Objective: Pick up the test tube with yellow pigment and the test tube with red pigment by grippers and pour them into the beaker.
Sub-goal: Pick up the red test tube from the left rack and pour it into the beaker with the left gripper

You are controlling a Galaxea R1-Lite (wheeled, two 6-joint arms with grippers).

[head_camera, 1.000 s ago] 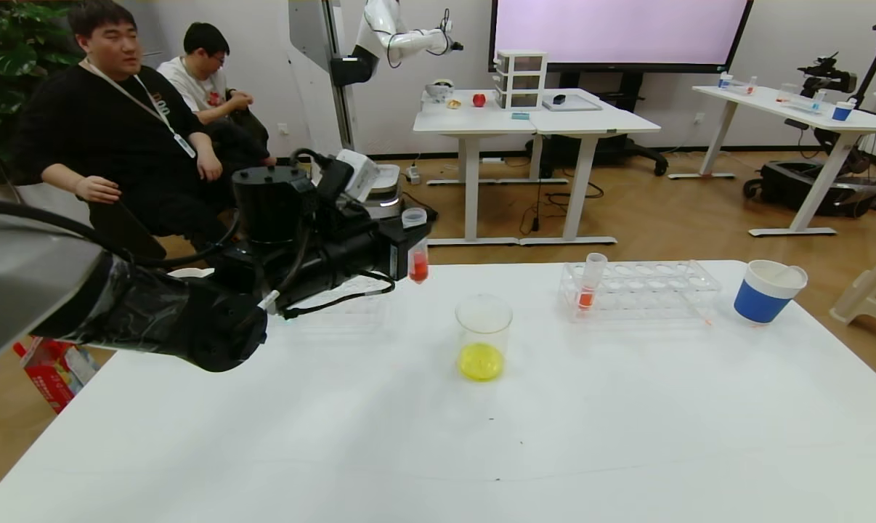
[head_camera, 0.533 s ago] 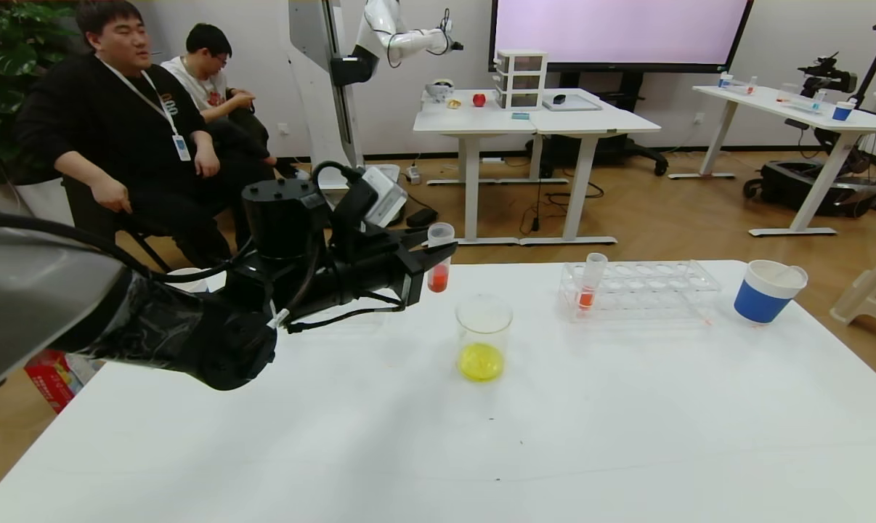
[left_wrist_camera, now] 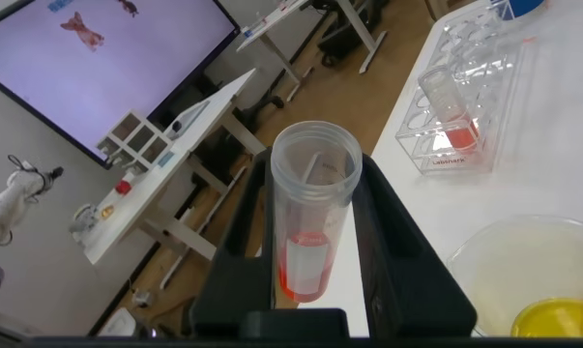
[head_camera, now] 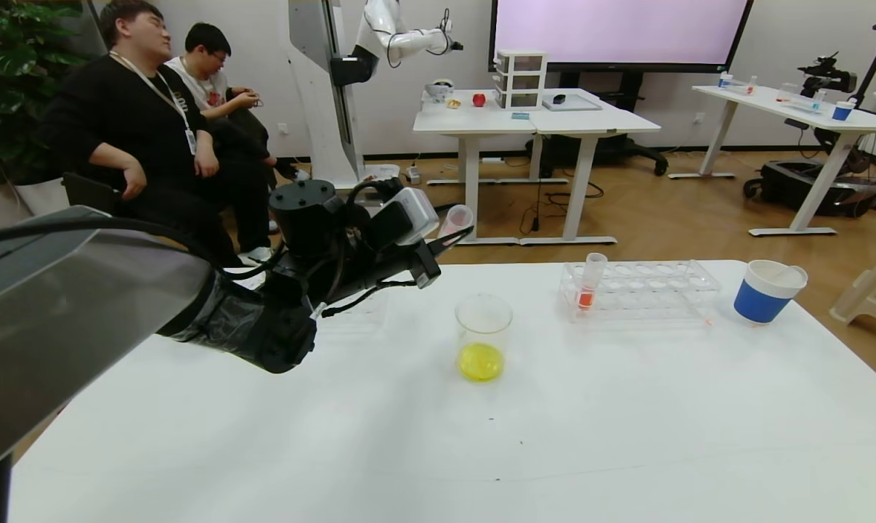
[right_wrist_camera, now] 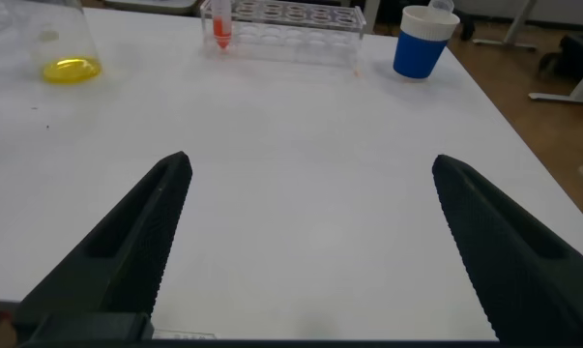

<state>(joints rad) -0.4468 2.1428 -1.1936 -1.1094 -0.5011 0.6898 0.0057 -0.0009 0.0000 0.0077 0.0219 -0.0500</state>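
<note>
My left gripper is shut on the test tube with red pigment and holds it tilted above the table, up and to the left of the beaker. In the left wrist view the tube sits between the fingers with red liquid low inside it. The beaker holds yellow liquid at its bottom. The test tube with yellow pigment is out of view. My right gripper is open and empty above the table's near part. It does not show in the head view.
A clear tube rack stands right of the beaker and holds one orange-red tube. A blue-and-white paper cup stands at the far right. Two people sit beyond the table's left corner.
My left gripper has moved right and upward with the red tube. The tube has tipped from upright to leaning, its mouth toward the beaker.
</note>
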